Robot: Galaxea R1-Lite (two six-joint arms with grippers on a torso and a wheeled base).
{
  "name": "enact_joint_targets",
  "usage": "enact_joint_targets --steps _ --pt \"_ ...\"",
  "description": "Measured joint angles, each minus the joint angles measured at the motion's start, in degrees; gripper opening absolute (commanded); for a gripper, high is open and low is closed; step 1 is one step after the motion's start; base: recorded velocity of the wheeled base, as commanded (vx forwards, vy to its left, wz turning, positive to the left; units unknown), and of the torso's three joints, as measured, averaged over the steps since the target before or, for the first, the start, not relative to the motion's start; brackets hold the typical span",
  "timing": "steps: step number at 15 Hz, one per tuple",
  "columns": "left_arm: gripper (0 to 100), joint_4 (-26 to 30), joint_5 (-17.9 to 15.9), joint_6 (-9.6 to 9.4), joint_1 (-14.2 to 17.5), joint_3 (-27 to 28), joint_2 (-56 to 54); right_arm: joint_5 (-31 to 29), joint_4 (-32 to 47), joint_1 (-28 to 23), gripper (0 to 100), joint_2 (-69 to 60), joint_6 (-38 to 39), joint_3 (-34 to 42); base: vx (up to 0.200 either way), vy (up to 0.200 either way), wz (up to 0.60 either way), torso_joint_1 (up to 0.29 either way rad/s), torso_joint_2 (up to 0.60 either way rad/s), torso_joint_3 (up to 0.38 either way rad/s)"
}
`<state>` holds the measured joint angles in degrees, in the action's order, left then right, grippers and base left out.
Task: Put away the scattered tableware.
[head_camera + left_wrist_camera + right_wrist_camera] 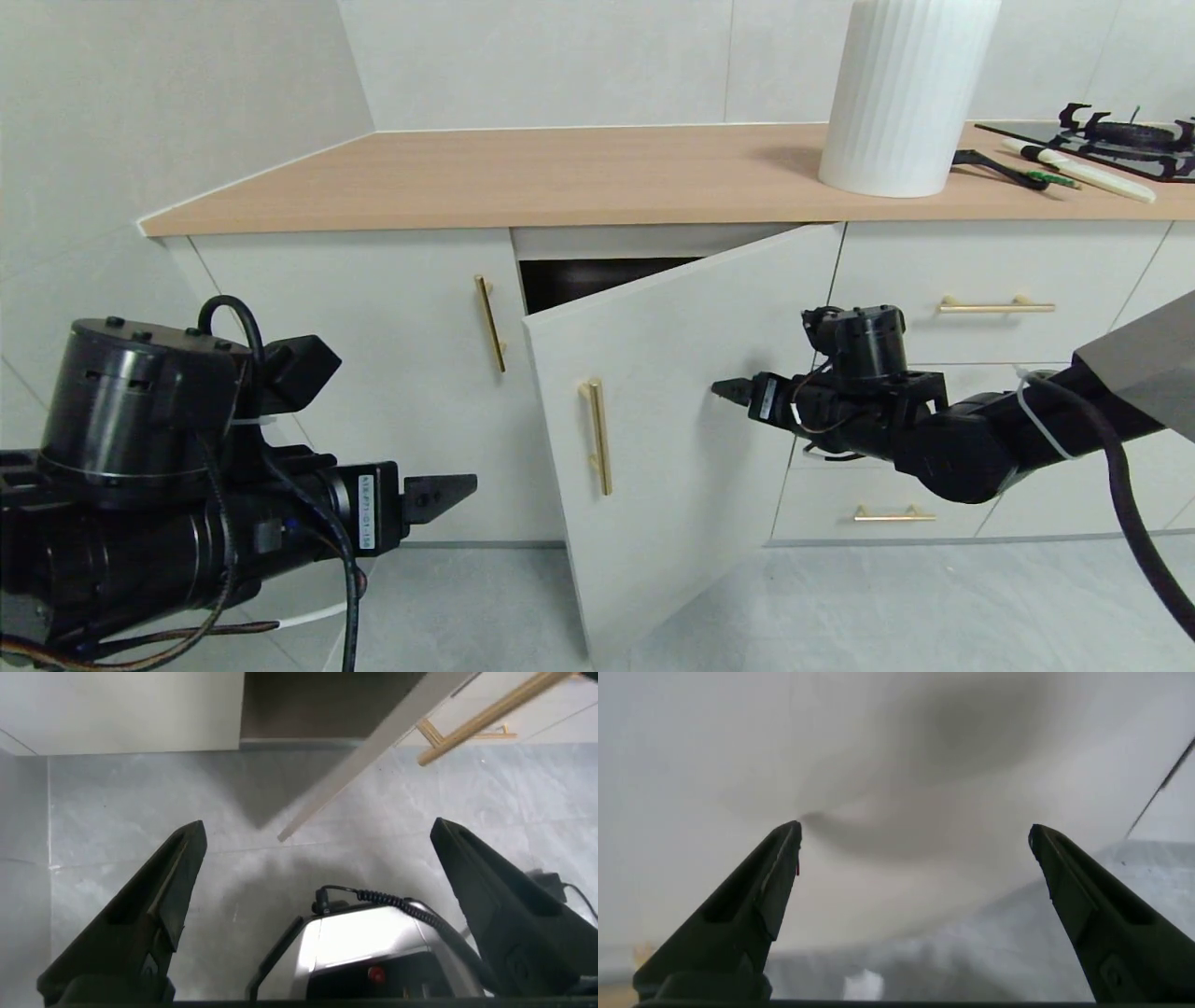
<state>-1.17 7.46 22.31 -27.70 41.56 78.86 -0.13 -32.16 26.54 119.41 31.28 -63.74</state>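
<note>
Scattered tableware, a black-handled utensil [999, 168] and a cream-handled piece [1088, 173], lies on the light wood countertop [560, 173] at upper right, long axes slanting down-right. Your right gripper [730, 388] is spread wide and empty. It sits well below them, facing the half-open white cabinet door [672, 373]. Your left gripper [448, 493], also spread, is at lower left, so the right arm is nearer.

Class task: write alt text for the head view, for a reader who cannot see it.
A white cabinet door stands partly open beneath a wooden counter, the open right tool close to its outer face. The left tool, also open, is lower down. A white ribbed vessel and utensils sit on the counter.
</note>
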Motion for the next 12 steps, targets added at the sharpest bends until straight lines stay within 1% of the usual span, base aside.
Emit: enact_joint_targets --steps 4,7,9,12 --pt "100 0.0 0.0 0.05 0.0 0.1 0.1 -6.2 0.0 0.2 100 3.3 4.4 -5.8 0.0 0.0 0.0 0.0 0.0 0.0" --pt "100 0.0 0.0 0.07 0.0 0.1 0.2 -8.4 0.2 0.2 100 5.7 7.2 -9.3 0.0 0.0 0.0 0.0 0.0 0.0" --pt "100 0.0 0.0 0.1 0.0 0.2 0.2 -10.1 0.0 0.2 100 7.0 7.8 -11.0 0.0 0.0 0.0 0.0 0.0 0.0" --pt "100 -0.1 0.0 0.16 0.0 0.2 0.5 -14.2 0.1 0.1 100 9.3 7.8 -14.1 0.0 0.0 0.0 0.0 0.0 0.0"
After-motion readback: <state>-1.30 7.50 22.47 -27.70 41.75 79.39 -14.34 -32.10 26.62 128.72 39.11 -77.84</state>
